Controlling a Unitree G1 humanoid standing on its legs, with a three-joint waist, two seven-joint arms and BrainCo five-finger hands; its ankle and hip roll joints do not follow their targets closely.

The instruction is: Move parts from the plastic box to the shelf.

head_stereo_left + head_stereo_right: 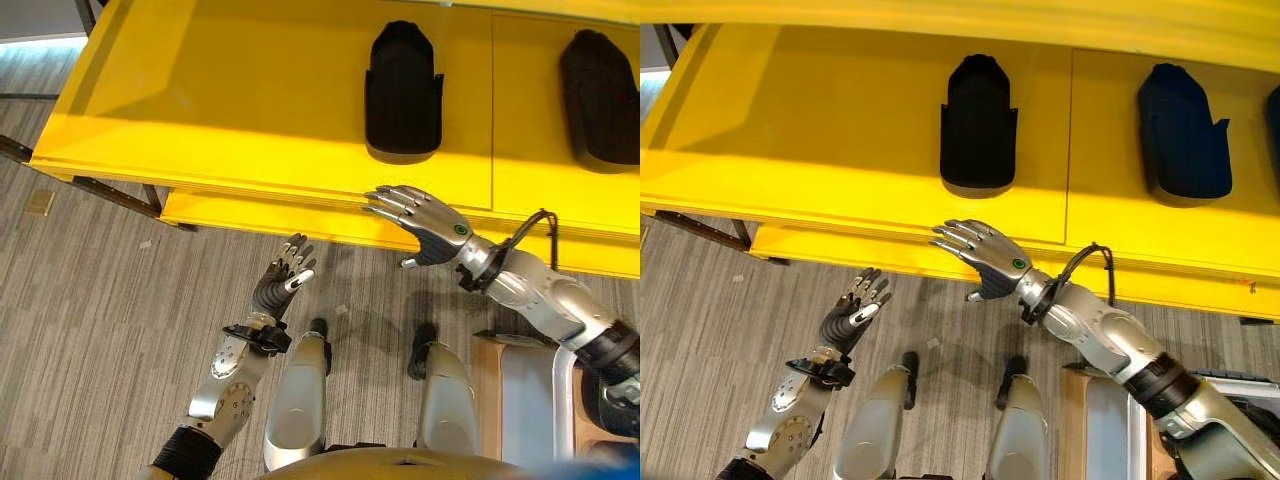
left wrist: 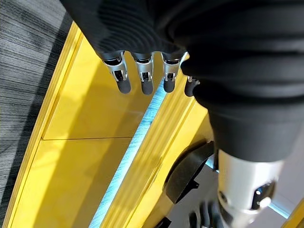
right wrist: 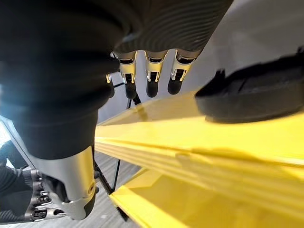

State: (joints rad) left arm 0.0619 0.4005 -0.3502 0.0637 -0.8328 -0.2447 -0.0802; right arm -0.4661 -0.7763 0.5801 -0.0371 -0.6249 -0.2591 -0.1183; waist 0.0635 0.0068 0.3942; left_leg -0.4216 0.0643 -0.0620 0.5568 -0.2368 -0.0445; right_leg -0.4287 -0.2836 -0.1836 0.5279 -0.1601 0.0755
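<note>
- The right hand (image 1: 428, 222) is being held at the near edge of the yellow shelf (image 1: 230, 110), its fingers straight and spread, with nothing gripped.
- The fingertips of that hand are lying over the shelf's front lip; whether they are touching it cannot be told.
- The left hand (image 1: 283, 278) is being held above the grey floor (image 1: 90, 300), nearer and to the left, well apart from the shelf, its fingers relaxed and holding nothing.
- A black part (image 1: 402, 92) is lying on the shelf, just beyond the right hand.
- A second black part (image 1: 602, 98) is lying further right, past a seam in the shelf.
</note>
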